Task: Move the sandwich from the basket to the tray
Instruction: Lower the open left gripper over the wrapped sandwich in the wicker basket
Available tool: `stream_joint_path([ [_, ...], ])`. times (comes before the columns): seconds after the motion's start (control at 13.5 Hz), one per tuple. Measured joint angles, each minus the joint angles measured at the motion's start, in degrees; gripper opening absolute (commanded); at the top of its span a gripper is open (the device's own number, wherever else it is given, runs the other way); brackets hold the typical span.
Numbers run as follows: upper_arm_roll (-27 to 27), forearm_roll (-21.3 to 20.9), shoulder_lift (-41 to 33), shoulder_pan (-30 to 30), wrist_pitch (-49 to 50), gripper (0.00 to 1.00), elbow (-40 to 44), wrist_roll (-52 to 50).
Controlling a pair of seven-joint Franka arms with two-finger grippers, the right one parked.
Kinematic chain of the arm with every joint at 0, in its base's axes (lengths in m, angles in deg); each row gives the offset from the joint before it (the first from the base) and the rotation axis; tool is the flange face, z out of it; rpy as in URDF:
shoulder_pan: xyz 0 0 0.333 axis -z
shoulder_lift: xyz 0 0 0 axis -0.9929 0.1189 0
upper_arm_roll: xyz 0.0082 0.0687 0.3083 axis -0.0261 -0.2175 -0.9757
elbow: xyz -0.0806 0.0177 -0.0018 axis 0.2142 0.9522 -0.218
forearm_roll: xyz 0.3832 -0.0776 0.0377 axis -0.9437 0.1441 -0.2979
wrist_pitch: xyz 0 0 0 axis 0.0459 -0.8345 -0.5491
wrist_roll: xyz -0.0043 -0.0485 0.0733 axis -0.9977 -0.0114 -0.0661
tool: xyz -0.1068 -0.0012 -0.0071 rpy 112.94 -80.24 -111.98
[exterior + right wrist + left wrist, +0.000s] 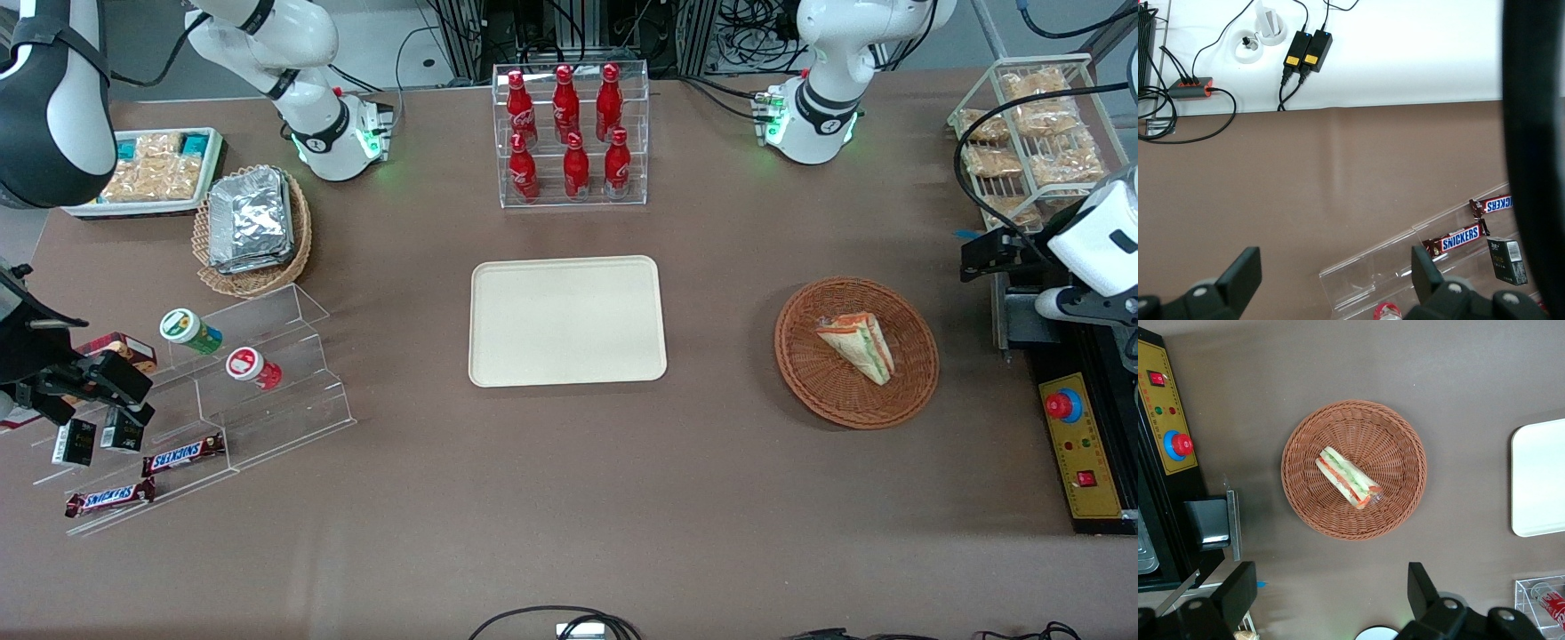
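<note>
I see the end effector (1331, 600) open, hanging above the bench, near the basket (1405, 500) where the sandwich (1348, 478) lies; the tray (566, 321) is well apart.

Cut off and hidden at the edges

Flat cream rectangular tray (1538, 478) cropped in the wrist view, only one rounded end showing. Clear acrylic bottle rack (1540, 605) likewise clipped to a corner there. Left arm's black two-finger gripper (1328, 595) shown only as two spread finger bases; in the front view, finger end visible against the brown table.
</note>
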Motion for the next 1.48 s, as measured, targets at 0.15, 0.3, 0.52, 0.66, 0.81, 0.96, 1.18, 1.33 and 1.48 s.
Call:
stream_joint_path([
  [0.15, -0.04, -0.03, 0.29, 0.0, -0.01, 1.0, -0.09, 0.0],
  [0.3, -0.05, -0.49, 0.71, 0.03, -0.25, 1.0, -0.1, -0.02],
  [0.52, 0.01, -1.87, 1.34, 0.31, -2.58, 1.0, -0.89, -0.82],
  [0.66, 0.09, -1.89, 1.29, 0.61, -6.37, 1.0, -4.51, -2.32],
  [0.81, 0.14, -1.89, 1.05, 0.82, -12.82, 1.0, -10.33, -6.31],
  [0.96, 0.16, -1.88, 0.31, 0.88, -20.42, 1.0, -17.7, -9.69],
  [1.18, 0.12, -1.81, -1.82, 0.86, -29.19, 1.0, -28.29, -12.63],
  [1.33, 0.07, -1.81, -2.93, 0.82, -33.68, 1.0, -33.24, -16.6],
  [1.48, 0.06, -1.81, -3.53, 0.82, -39.11, 1.0, -38.09, -21.16],
])
